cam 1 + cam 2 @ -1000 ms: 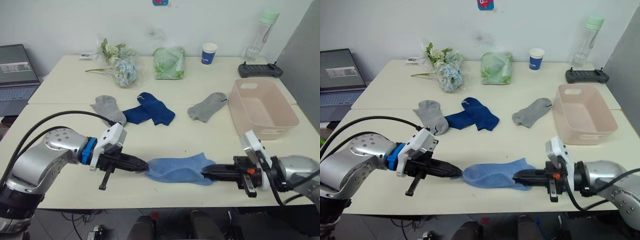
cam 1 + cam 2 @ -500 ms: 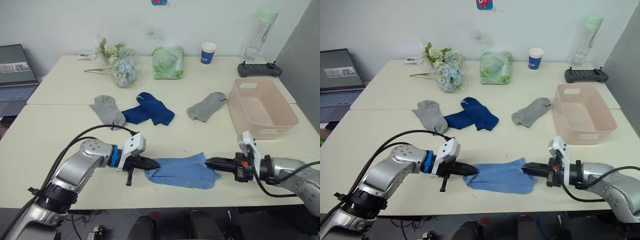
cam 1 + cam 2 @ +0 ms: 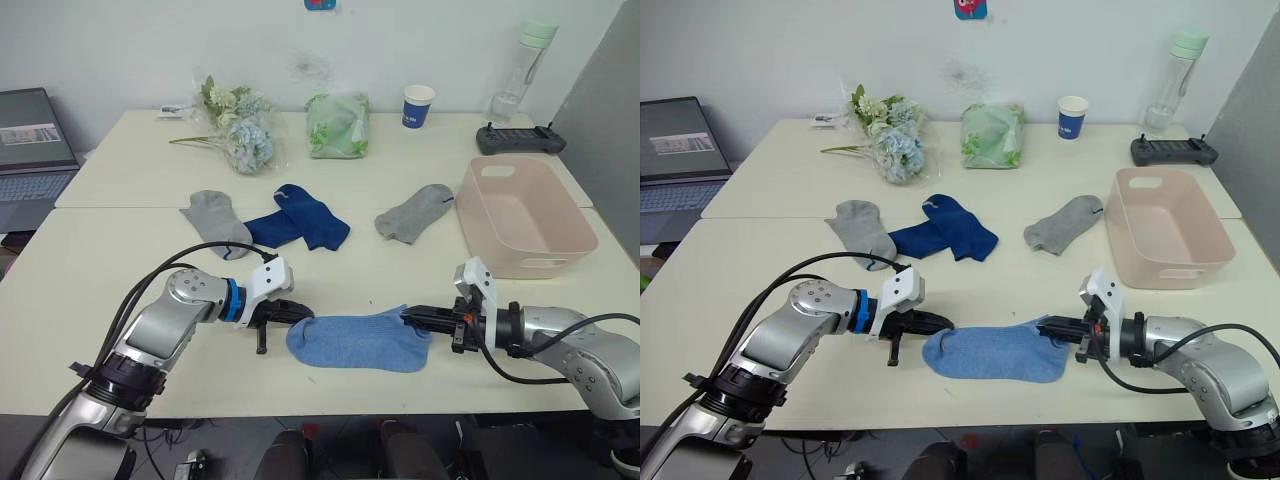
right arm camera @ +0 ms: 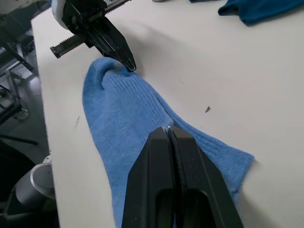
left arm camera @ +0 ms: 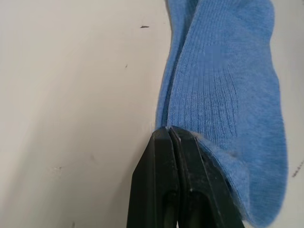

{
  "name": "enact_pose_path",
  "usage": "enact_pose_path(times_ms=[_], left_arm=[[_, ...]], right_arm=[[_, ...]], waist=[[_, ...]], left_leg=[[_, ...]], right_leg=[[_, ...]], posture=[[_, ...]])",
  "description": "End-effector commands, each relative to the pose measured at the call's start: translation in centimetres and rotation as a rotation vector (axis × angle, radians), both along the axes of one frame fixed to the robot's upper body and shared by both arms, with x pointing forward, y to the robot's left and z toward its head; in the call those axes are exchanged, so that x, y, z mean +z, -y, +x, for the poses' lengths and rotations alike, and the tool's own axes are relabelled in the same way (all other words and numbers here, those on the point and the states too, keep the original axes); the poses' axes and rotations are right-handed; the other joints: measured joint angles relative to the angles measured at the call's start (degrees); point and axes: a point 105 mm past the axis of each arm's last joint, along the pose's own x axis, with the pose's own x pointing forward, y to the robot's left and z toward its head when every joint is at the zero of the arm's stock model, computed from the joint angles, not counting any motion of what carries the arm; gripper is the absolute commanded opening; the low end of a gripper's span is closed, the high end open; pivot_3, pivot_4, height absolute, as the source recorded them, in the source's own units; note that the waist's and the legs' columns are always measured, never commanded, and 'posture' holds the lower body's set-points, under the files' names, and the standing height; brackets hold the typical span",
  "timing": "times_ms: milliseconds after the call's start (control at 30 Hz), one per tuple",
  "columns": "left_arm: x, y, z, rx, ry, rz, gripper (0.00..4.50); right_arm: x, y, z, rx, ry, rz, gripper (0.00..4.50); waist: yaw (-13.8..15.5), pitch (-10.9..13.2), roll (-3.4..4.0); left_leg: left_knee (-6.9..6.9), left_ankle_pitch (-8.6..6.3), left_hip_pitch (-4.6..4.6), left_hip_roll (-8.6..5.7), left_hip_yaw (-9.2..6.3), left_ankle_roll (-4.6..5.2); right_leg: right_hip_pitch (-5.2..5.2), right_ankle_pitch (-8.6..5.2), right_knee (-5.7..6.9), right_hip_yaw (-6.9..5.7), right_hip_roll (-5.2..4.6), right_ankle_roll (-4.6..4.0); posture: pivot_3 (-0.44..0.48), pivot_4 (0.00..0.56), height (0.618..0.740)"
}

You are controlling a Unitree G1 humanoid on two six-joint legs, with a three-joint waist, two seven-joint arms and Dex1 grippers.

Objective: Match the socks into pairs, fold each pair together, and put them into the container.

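A light blue sock [image 3: 355, 342] lies flat near the table's front edge, its fabric showing two layers in the left wrist view [image 5: 223, 80]. My left gripper [image 3: 303, 314] is shut on its left end, and my right gripper [image 3: 408, 318] is shut on its right end; the right wrist view shows that pinch [image 4: 167, 129]. Two dark navy socks [image 3: 300, 222] overlap at mid-table. One grey sock [image 3: 215, 218] lies to their left, another grey sock [image 3: 413, 213] to their right. The pale pink container [image 3: 545, 265] stands at the right with nothing inside.
Along the back stand a flower bunch [image 3: 240, 130], a green wrapped bundle [image 3: 338, 125], a blue-and-white cup [image 3: 419, 105], a clear bottle [image 3: 525, 65] and a black controller [image 3: 520, 140]. A laptop [image 3: 35, 140] sits at far left.
Both grippers have come closer together and lower. The light blue sock, earlier stretched between them, now lies flat on the table.
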Motion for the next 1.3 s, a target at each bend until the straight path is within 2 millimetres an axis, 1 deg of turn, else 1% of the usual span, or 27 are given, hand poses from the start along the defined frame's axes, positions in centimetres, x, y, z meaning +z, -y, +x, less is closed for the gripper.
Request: enact_pose_path(times_ms=[33,100,133,233,300,400,500,567,633,700,733,800,867,900,933,1000,1033,1100,1167,1233,1300], left_arm=[[1.1,0.4,0.4,-0.003,0.034,-0.038,0.18],[1.1,0.4,0.1,-0.018,0.024,-0.038,0.56],[1.0,0.3,0.1,-0.02,0.031,-0.027,0.85],[1.2,-0.8,0.8,0.028,0.058,-0.008,1.79],[1.5,-1.7,1.3,0.063,0.075,-0.001,2.41],[2.2,-3.3,2.0,0.132,0.114,-0.028,3.45],[2.1,-4.5,1.5,0.153,0.116,-0.044,4.44],[2.7,-4.3,0.9,0.155,0.111,-0.099,4.44],[3.4,-3.8,0.1,0.14,0.098,-0.151,4.44],[4.0,-2.8,-0.9,0.101,0.096,-0.2,4.44],[4.5,-1.9,-1.5,0.078,0.094,-0.245,4.44],[5.1,-0.8,-2.3,0.05,0.088,-0.297,4.44],[5.5,0.1,-2.9,0.018,0.098,-0.324,4.05],[5.2,0.8,-3.6,-0.011,0.089,-0.325,3.83],[5.1,1.3,-4.1,-0.029,0.081,-0.325,3.52],[2.8,2.0,-5.1,-0.062,0.089,-0.258,2.91],[1.9,2.1,-5.2,-0.067,0.11,-0.225,2.56],[0.9,2.0,-5.2,-0.064,0.139,-0.193,1.93],[-0.2,1.5,-5.0,-0.067,0.169,-0.143,1.27],[-1.1,0.5,-4.6,-0.043,0.185,-0.099,0.57],[-1.5,-0.2,-4.5,-0.02,0.177,-0.084,0.01]], right_arm=[[0.2,0.1,0.5,-0.026,0.046,-0.002,0.01],[0.0,0.3,0.5,-0.035,0.048,-0.01,0.0],[0.0,0.3,0.6,-0.041,0.056,-0.008,0.0],[0.2,0.9,0.9,-0.066,0.08,-0.014,0.66],[0.5,1.4,1.1,-0.092,0.095,-0.01,1.31],[1.4,2.0,1.4,-0.137,0.131,0.012,2.45],[2.0,1.8,1.1,-0.136,0.156,0.018,3.52],[1.9,1.5,0.6,-0.11,0.179,-0.013,3.52],[1.6,1.3,0.3,-0.089,0.2,-0.043,3.52],[1.3,0.9,0.2,-0.056,0.225,-0.074,3.52],[1.1,0.5,0.1,-0.032,0.248,-0.09,3.52],[0.9,0.1,0.0,-0.001,0.276,-0.104,3.52],[0.8,-0.3,-0.2,0.035,0.307,-0.11,3.14],[0.6,-0.8,-0.4,0.069,0.322,-0.116,2.92],[0.5,-1.0,-0.6,0.091,0.333,-0.12,2.53],[-0.4,-1.8,-0.5,0.127,0.355,-0.138,1.89],[-0.9,-2.1,-0.3,0.138,0.374,-0.155,1.47],[-1.5,-2.5,-0.2,0.157,0.4,-0.177,0.77],[-2.5,-2.7,-0.1,0.175,0.405,-0.211,0.06],[-3.9,-2.3,0.0,0.164,0.382,-0.255,0.0],[-4.9,-1.5,-0.1,0.162,0.361,-0.295,0.0]], waist=[[0.0,0.0,0.0],[0.0,0.0,0.0],[0.0,0.0,0.0],[0.0,0.0,0.0],[0.0,0.0,0.0],[0.0,0.0,0.0],[0.0,0.0,0.01],[0.0,0.0,0.01],[0.0,0.0,0.01],[0.0,0.0,0.01],[0.0,0.0,0.01],[0.1,0.0,0.01],[0.1,0.0,0.01],[0.1,0.0,0.01],[0.1,0.0,0.01],[-0.2,0.0,0.03],[-0.3,0.0,0.03],[-0.1,0.0,0.03],[0.0,0.0,0.03],[0.1,0.0,0.03],[0.1,0.0,0.03]], left_leg=[[0.0,0.0,0.0,0.01,0.0,0.0],[0.0,0.0,0.0,0.01,-0.01,0.0],[0.0,0.0,-0.01,0.0,-0.02,0.0],[0.0,0.0,0.0,0.0,-0.01,0.0],[0.0,0.0,0.0,0.01,-0.01,0.0],[0.0,0.0,0.01,0.01,-0.02,0.0],[0.0,0.0,0.0,0.02,-0.02,0.0],[-0.03,0.0,0.0,0.02,-0.02,-0.01],[-0.04,0.0,-0.04,0.03,-0.03,-0.01],[-0.01,0.0,-0.04,0.01,-0.02,-0.01],[0.02,0.0,-0.03,0.01,-0.02,-0.01],[0.02,0.0,0.0,0.0,-0.01,-0.01],[0.02,0.01,0.0,0.01,-0.02,-0.01],[0.02,0.01,0.0,0.01,-0.01,-0.02],[0.02,0.01,0.0,0.02,-0.01,-0.02],[-0.01,0.01,0.04,0.03,0.02,-0.03],[-0.03,0.01,0.1,0.03,0.07,-0.03],[-0.04,0.01,0.13,0.03,0.07,-0.03],[-0.03,0.01,0.11,0.03,0.04,-0.03],[-0.03,0.01,0.11,0.02,0.03,-0.03],[-0.03,0.01,0.1,0.0,0.04,-0.03]], right_leg=[[0.0,0.0,0.0,0.0,0.0,0.0],[0.0,0.0,0.02,-0.01,0.0,0.0],[0.0,0.0,0.01,-0.01,0.0,0.0],[0.0,0.0,0.01,0.0,0.0,0.0],[0.0,0.0,0.02,0.0,0.0,0.0],[-0.01,0.0,0.02,-0.01,0.0,0.0],[-0.01,0.0,0.01,0.0,-0.01,0.0],[-0.02,0.0,-0.02,0.0,-0.02,0.0],[-0.04,0.0,-0.04,0.0,-0.04,0.0],[-0.03,0.0,-0.02,0.01,-0.06,0.0],[-0.01,0.0,-0.01,0.02,-0.07,0.0],[0.02,0.01,0.0,0.02,-0.08,0.02],[0.02,0.01,0.01,0.0,-0.07,0.02],[0.01,0.01,0.01,0.01,-0.06,0.01],[0.01,0.01,0.0,0.01,-0.06,0.01],[0.01,0.01,-0.01,0.04,-0.05,0.01],[0.04,0.01,-0.01,0.08,-0.06,0.01],[0.05,0.01,0.01,0.08,-0.05,0.01],[0.03,0.02,0.03,0.05,-0.04,0.01],[0.04,0.02,0.03,0.05,-0.04,0.0],[0.04,0.02,0.0,0.05,-0.04,0.0]], posture=[[0.0,0.15,0.74],[0.0,0.15,0.74],[0.0,0.15,0.74],[0.0,0.15,0.74],[0.0,0.15,0.74],[0.0,0.15,0.74],[0.0,0.15,0.74],[0.0,0.15,0.74],[0.0,0.15,0.74],[0.0,0.15,0.74],[0.0,0.15,0.74],[0.0,0.15,0.74],[0.0,0.15,0.74],[0.0,0.15,0.74],[0.0,0.15,0.74],[0.0,0.15,0.74],[0.0,0.15,0.74],[0.0,0.15,0.74],[0.0,0.15,0.74],[0.0,0.15,0.74],[0.0,0.15,0.74]])
